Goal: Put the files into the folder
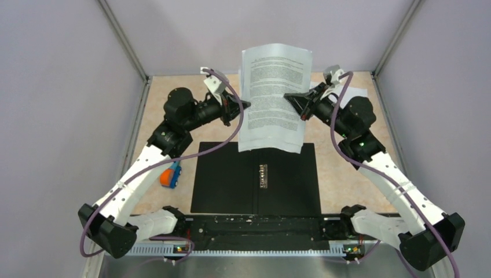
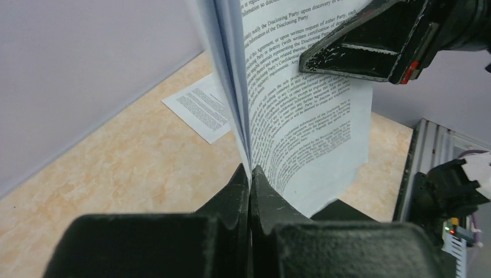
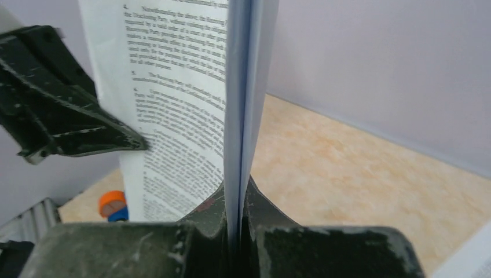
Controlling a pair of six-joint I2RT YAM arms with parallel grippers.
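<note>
The files point(image 1: 273, 98), clamped at opposite edges by the left gripper point(image 1: 246, 105) and right gripper point(image 1: 289, 98), are held aloft above the open folder's point(image 1: 231, 179) far edge; nothing is filed yet, and a loose sheet point(image 2: 200, 110) is left behind.

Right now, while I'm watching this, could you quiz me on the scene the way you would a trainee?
1. True or false: the folder lies open on the table, black inside up.
2. Which holds the files upright? A: left gripper only. B: right gripper only. C: both.
3. What colours is the small block left of the folder?
Key: 1 true. 2 C, each gripper is shut on a side edge. 3 blue and orange.
</note>
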